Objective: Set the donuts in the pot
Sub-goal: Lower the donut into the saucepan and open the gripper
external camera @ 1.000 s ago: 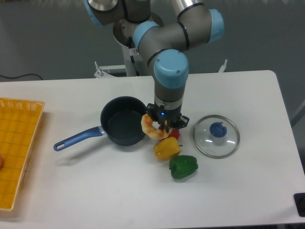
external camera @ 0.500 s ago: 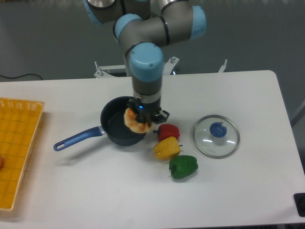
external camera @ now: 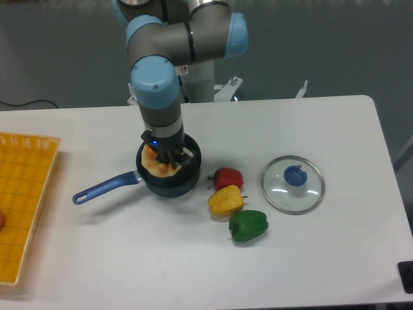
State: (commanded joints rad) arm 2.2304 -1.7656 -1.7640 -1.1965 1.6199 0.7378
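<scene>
The dark navy pot (external camera: pixel 184 181) with its long blue handle (external camera: pixel 105 188) sits left of the table's middle. My gripper (external camera: pixel 164 159) hangs directly over the pot's opening, shut on the orange-tan donut (external camera: pixel 155 166). The donut is held at the pot's opening, tilted; whether it touches the bottom cannot be told. The arm hides the back part of the pot.
A red pepper (external camera: pixel 227 177), a yellow pepper (external camera: pixel 225 200) and a green pepper (external camera: pixel 248 225) lie in a row right of the pot. A glass lid (external camera: pixel 292 184) with a blue knob lies further right. A yellow basket (external camera: pixel 22 200) stands at the left edge.
My gripper has carried the donut leftward, from beside the peppers to the pot's opening. The red pepper, earlier hidden behind the gripper, now shows.
</scene>
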